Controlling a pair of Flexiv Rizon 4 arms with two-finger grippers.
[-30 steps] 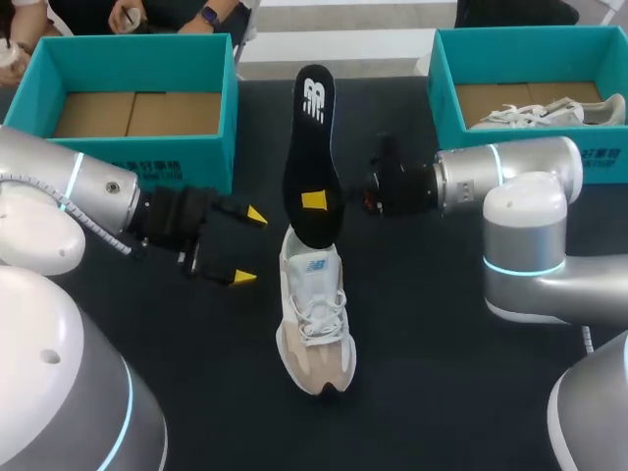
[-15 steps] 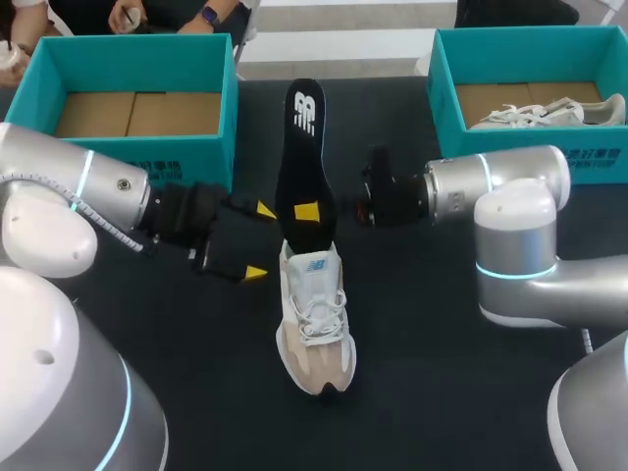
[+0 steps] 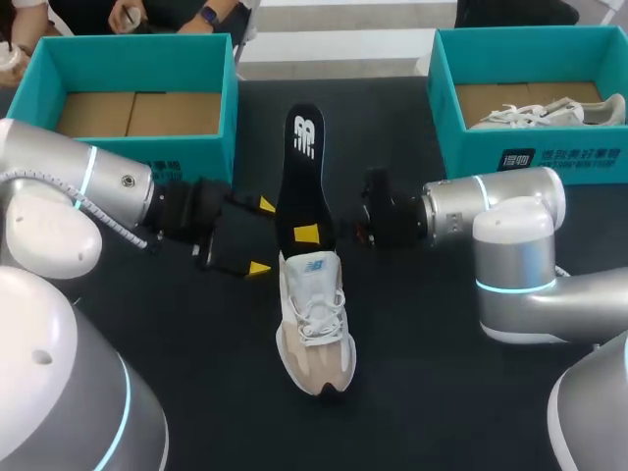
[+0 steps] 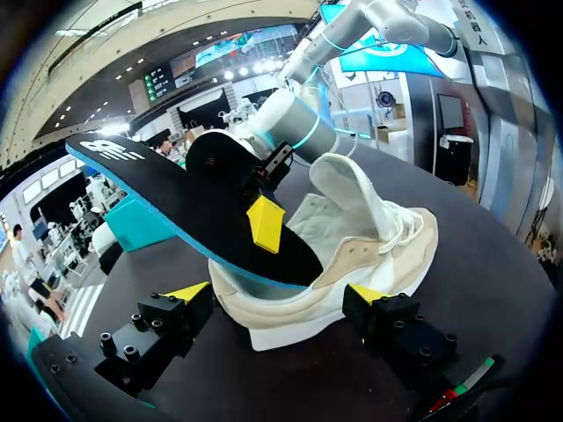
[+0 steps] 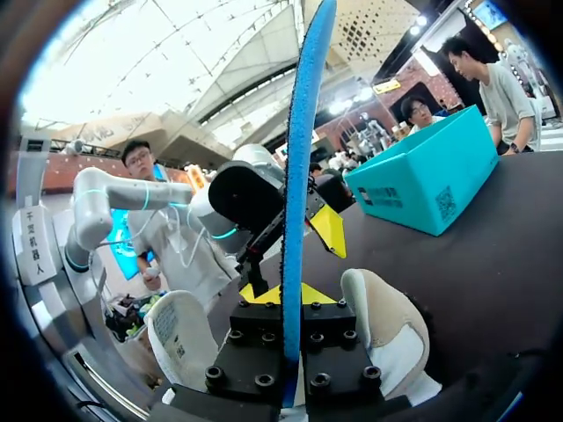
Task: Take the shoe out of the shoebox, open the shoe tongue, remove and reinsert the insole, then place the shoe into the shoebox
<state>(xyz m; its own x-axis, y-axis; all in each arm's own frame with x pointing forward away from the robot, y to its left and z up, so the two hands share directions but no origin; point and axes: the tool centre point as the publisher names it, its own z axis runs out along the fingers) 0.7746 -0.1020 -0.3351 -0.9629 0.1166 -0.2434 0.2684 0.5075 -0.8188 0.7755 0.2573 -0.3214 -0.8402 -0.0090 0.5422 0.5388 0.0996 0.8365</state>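
Head view: right gripper (image 3: pixel 314 234) pinches the black insole (image 3: pixel 302 167), lower end in the shoe (image 3: pixel 316 324) opening — shoe on its sole mid-table (image 3: pixel 196 334); left gripper (image 3: pixel 261 236) spread, just beside the heel.

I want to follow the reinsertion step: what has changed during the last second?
The right gripper, shut on the long black foam insole, lowered it toward the opening of the white and beige sneaker. The open left gripper moved closer to the sneaker's heel. The sneaker itself stayed in place.
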